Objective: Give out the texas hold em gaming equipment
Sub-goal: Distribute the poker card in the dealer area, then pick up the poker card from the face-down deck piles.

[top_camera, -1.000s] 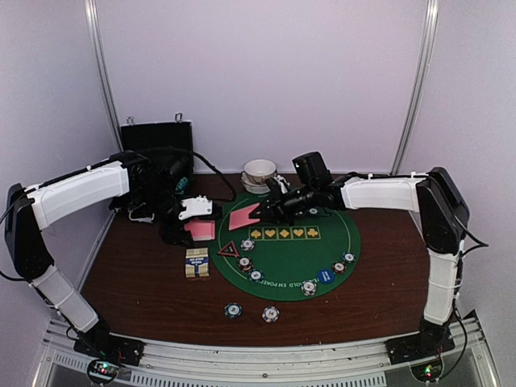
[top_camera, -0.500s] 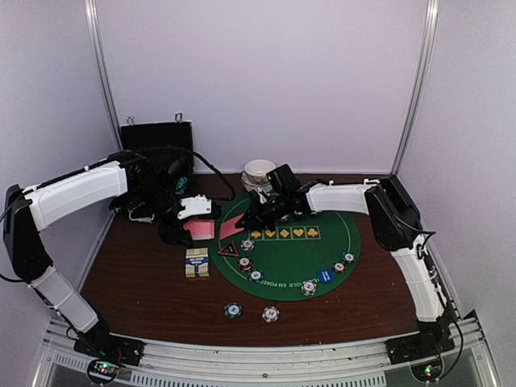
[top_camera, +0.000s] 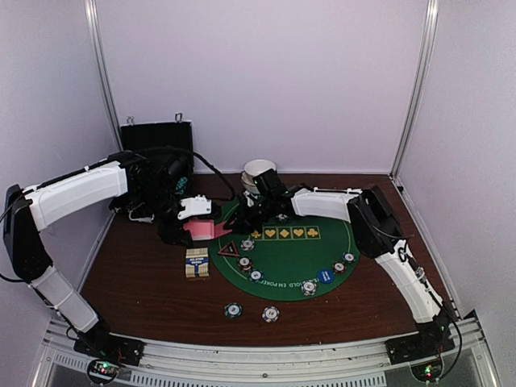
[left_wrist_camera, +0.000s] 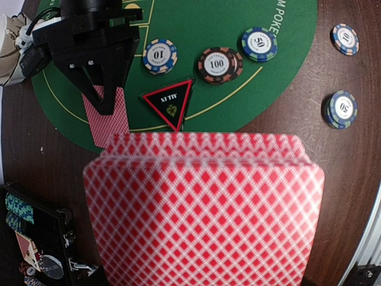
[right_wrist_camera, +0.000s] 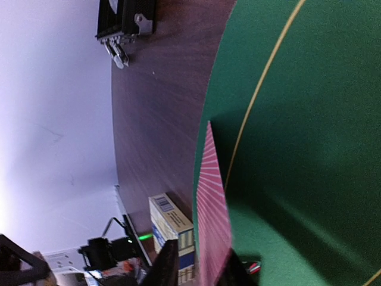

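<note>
The right gripper (left_wrist_camera: 106, 101) is opening around a single card (left_wrist_camera: 110, 124), letting it go, tilted onto the left rim of the green mat (left_wrist_camera: 214, 24), just beside the triangle marker (left_wrist_camera: 169, 102); its long axis points toward the deck (left_wrist_camera: 202, 202) clenched in the left gripper (top_camera: 190, 222).

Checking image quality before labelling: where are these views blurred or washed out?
Left wrist: the held card deck is blurred up close, the chips and triangle marker sharp. Right wrist: the wall is washed out, the right fingers dark and soft, the single card edge-on. Top external: evenly lit, chips tiny.
</note>
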Motion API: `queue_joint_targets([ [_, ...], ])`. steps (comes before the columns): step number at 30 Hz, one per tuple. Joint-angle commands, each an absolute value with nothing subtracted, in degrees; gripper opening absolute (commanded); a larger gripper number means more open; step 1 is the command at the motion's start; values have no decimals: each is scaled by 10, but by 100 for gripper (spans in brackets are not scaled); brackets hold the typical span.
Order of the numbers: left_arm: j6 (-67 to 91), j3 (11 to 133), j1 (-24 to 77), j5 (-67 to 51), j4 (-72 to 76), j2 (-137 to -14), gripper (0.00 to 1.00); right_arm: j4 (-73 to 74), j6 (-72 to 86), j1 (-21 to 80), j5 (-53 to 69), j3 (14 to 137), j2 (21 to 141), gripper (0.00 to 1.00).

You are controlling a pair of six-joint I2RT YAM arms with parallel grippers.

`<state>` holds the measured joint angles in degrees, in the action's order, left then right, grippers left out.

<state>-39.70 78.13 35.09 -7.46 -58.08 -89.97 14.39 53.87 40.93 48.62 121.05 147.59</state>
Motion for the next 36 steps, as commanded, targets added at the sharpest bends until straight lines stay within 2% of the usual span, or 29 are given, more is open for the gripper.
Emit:
queue_joint_targets([
  [1,-390,782,347,-80,-570,-891,4,177,509,411,466,1232,1481,31],
  [5,-388,785,347,-81,-570,-890,5,220,468,405,444,1236,1461,58],
  [12,-387,786,347,-77,-570,-890,5,249,420,396,400,1218,1395,77],
  [16,-384,788,347,-79,-570,-889,5,223,415,393,403,1177,1349,80],
  [19,-382,789,347,-80,-571,-889,5,171,448,394,427,1102,1301,81],
  [24,-379,792,347,-79,-570,-891,5,-16,537,406,458,915,1205,82],
  [27,-378,795,347,-79,-570,-893,5,-87,575,422,466,846,1168,82],
  [31,-375,804,347,-80,-576,-899,5,-187,634,443,474,797,1150,82],
  [36,-369,817,347,-88,-586,-908,5,-240,668,466,483,795,1159,82],
])
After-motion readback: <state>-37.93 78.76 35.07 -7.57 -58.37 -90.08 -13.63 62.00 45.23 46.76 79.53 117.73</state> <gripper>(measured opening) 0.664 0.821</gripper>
